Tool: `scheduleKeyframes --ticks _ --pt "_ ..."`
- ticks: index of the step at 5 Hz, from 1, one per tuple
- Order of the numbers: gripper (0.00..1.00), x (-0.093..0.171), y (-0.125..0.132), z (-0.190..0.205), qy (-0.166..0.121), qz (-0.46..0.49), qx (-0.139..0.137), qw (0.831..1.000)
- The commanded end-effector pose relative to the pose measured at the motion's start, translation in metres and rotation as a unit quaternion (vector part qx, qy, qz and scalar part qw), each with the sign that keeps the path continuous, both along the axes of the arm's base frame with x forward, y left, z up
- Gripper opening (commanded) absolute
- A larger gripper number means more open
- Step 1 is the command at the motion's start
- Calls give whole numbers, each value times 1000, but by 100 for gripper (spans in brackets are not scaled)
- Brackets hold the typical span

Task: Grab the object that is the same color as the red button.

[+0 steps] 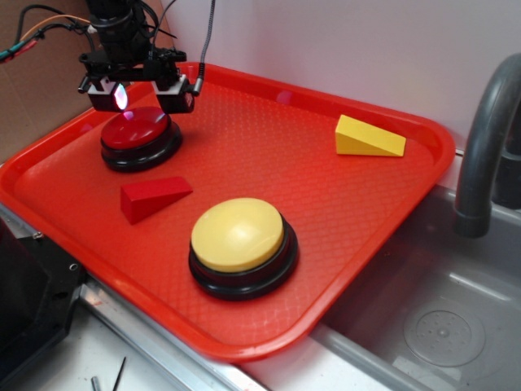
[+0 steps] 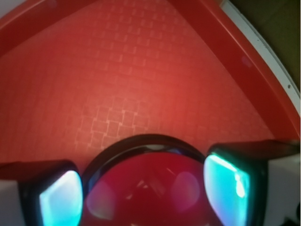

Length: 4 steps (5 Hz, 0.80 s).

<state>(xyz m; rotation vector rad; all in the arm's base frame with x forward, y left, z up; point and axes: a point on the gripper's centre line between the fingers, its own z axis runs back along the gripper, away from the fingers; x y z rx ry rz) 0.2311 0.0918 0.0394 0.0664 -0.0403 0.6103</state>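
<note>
Two domed push buttons on black round bases are in view: one glossy dark-red button directly below the end effector, between its spread fingers in the wrist view, and one larger pale-yellow button well in front of the end effector, toward the near edge. Two solid wedge-shaped blocks: one small red wedge just in front of the end effector past the red button, and one yellow wedge far off to its side. One big red textured plastic tray holds all four. One grey curved pipe stands well apart beyond the tray's right side.
</note>
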Motion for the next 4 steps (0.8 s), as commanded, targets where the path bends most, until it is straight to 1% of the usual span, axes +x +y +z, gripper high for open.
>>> scheduleKeyframes --ticks 1,2,3,4 --pt "100 -23 -26 95 -70 -19 -18 997" --pt "100 -21 -38 145 -76 -31 -19 996" --pt "100 -17 -44 186 -70 -53 -27 996" --pt "100 -13 -44 184 -64 -69 -41 995"
